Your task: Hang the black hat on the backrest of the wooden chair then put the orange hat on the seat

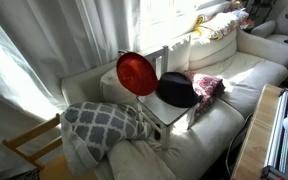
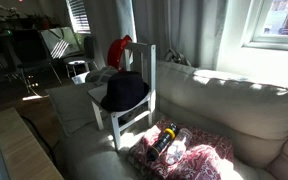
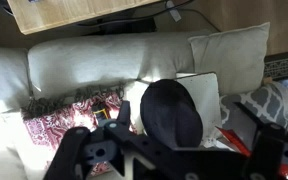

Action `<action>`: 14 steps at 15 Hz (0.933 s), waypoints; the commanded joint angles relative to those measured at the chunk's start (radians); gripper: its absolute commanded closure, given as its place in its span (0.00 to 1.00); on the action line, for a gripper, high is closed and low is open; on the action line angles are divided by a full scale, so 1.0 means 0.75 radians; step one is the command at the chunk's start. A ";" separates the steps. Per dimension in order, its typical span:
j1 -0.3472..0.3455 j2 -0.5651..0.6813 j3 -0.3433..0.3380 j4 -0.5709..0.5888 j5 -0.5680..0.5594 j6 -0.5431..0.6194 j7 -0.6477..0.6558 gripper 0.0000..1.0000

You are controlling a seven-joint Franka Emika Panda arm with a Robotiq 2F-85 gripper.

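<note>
Indoors, on a white upholstered bench [image 1: 249,72] streaked with window light, an exterior view reads left to right. A yellowish bare-wood chair frame [image 1: 32,150] stands at the lower corner, followed by a grey-and-white patterned cushion [image 1: 104,122]. Next comes the orange hat [image 1: 136,73], standing on edge as a bright disc, with the black hat [image 1: 176,90] just beside it. A pink patterned cloth [image 1: 208,85] is bundled at the black hat's far side.

The black hat lies flat on the seat of the wooden chair [image 2: 136,113], the small pale chair that stands on the bench. It covers most of the seat and is not hung on the backrest [image 2: 147,70]. The orange hat sits high by the backrest's top rail; whether it hangs there or merely leans cannot be told.

The wrist view looks down on the same group. The pink cloth lies at left, the black hat [image 3: 172,112] at centre over the pale seat [image 3: 206,90], and a corner of the cushion at right. The hand [image 3: 174,160] fills the lower edge of that view, its fingers [image 3: 72,150] spread wide apart, holding nothing and clear of the black hat.
</note>
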 commanded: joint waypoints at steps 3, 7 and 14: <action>-0.027 0.011 0.045 -0.013 0.015 0.009 -0.023 0.00; 0.062 0.043 0.173 -0.164 0.120 0.135 -0.050 0.00; 0.166 0.222 0.411 -0.363 0.037 0.873 0.043 0.00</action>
